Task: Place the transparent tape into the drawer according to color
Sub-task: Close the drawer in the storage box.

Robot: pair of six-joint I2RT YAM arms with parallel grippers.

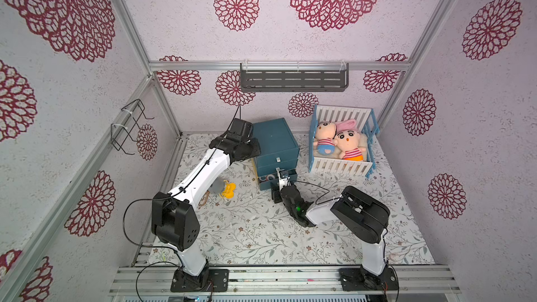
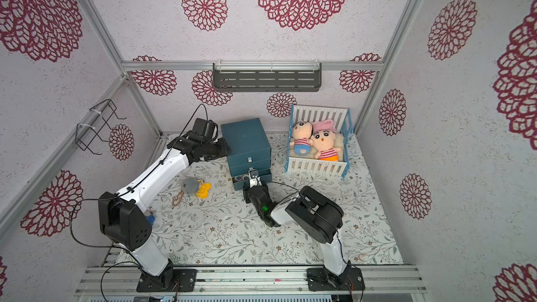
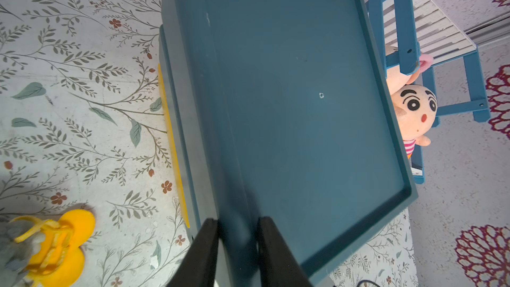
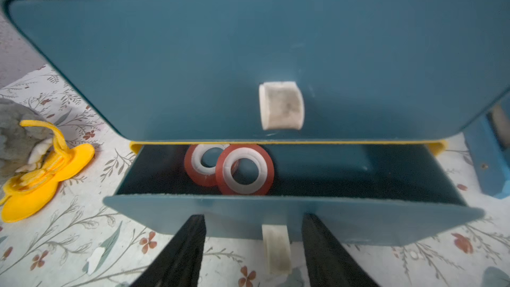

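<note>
Front tape ring (image 4: 227,171): a glossy, see-through red-orange band wound on a broad white core, with a dark round hole through the middle. Lying tilted against and partly over the back tape ring (image 4: 190,171), of the same colour and build. The two touching, both inside the pulled-out bottom drawer (image 4: 276,212), in the half toward the robot's left. Back ring partly tucked under the closed drawer (image 4: 248,64) just above, with a thin yellow strip along that drawer's lower edge.

Right gripper (image 4: 253,216) open in front of the drawer. Black fingers (image 4: 190,244) set well apart on either side of the pale pull tab (image 4: 276,247), a gap on each side, nothing held.

Left gripper (image 3: 238,219) at the top of the dark teal cabinet (image 3: 303,106). Jaws narrowed onto the raised rim, one finger outside the wall and one inside the shallow recess, apparently clamped on that rim.

On the floral cloth (image 4: 82,244) at the cabinet's left, a yellow felt toy (image 4: 41,183) touching a grey plush (image 4: 13,139). Near the cabinet's right, a white and blue crib (image 1: 341,167) with two dolls (image 1: 345,143) lying inside.
</note>
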